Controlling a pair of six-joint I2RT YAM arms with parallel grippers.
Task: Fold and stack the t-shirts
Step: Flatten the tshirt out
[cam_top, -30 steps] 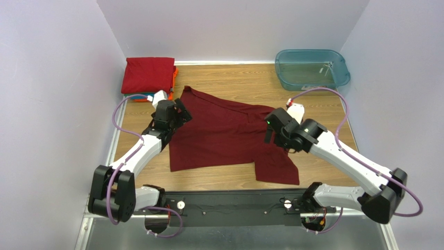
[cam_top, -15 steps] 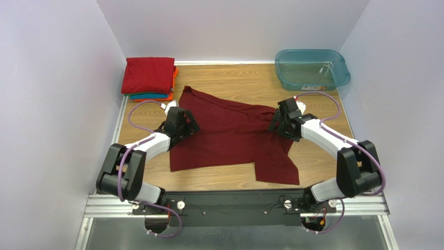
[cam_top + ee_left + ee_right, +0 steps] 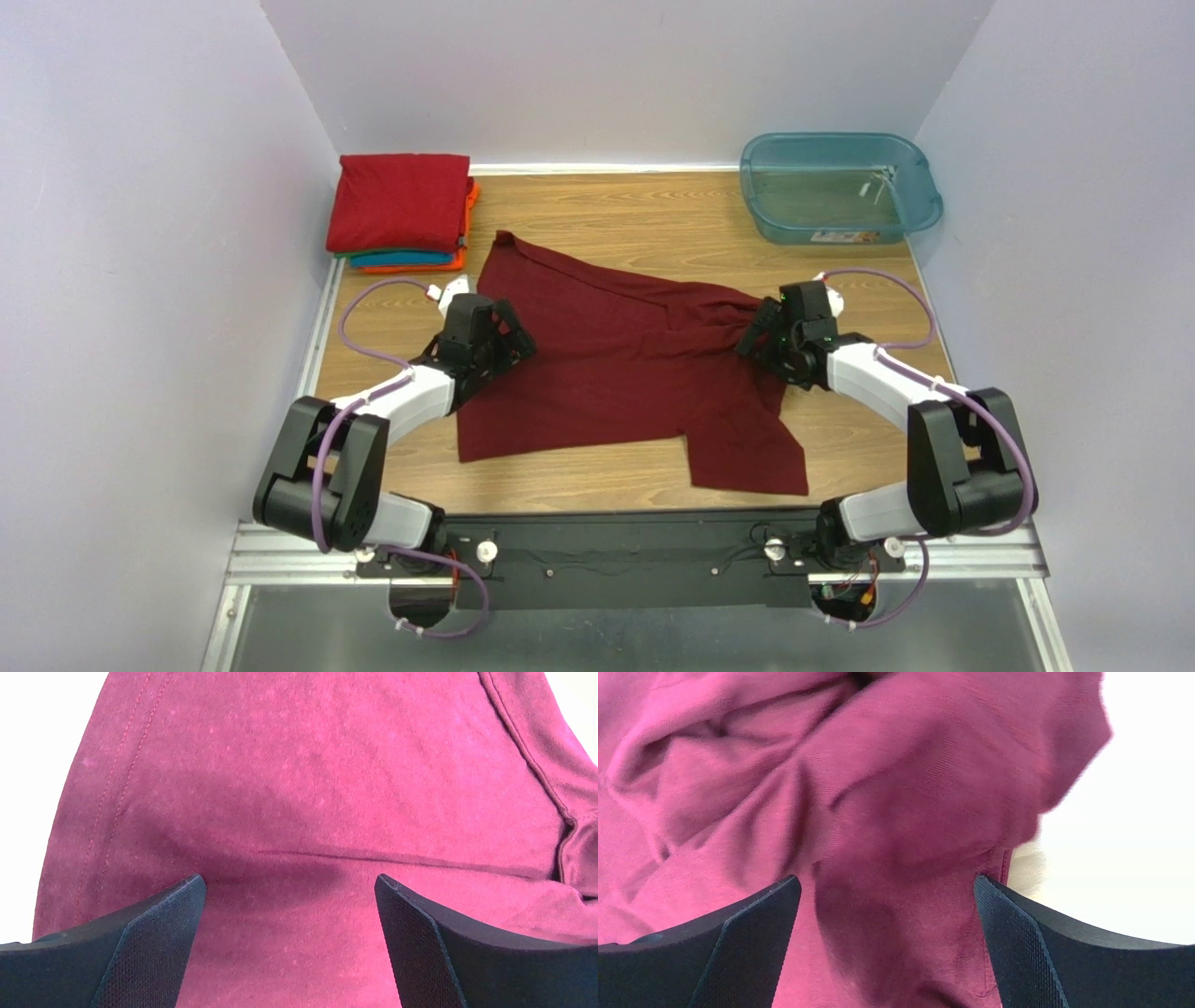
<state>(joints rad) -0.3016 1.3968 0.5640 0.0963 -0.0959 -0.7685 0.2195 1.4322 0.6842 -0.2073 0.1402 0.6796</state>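
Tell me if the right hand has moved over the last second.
Yes. The right hand moved rightward over the maroon t-shirt, closer to the teal tub.

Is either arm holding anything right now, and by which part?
Nothing is held. The left gripper and right gripper are both open, fingers spread over the maroon t-shirt, at its left edge and bunched right side.

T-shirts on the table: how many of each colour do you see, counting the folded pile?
Dark maroon cloth t-shirt, spread out: 1
Bright red folded t-shirt, top of pile: 1
Teal folded t-shirt, edge showing in pile: 1
Orange folded t-shirt, edge showing in pile: at least 1
Green folded t-shirt, edge showing in pile: 1
Total: at least 5 visible
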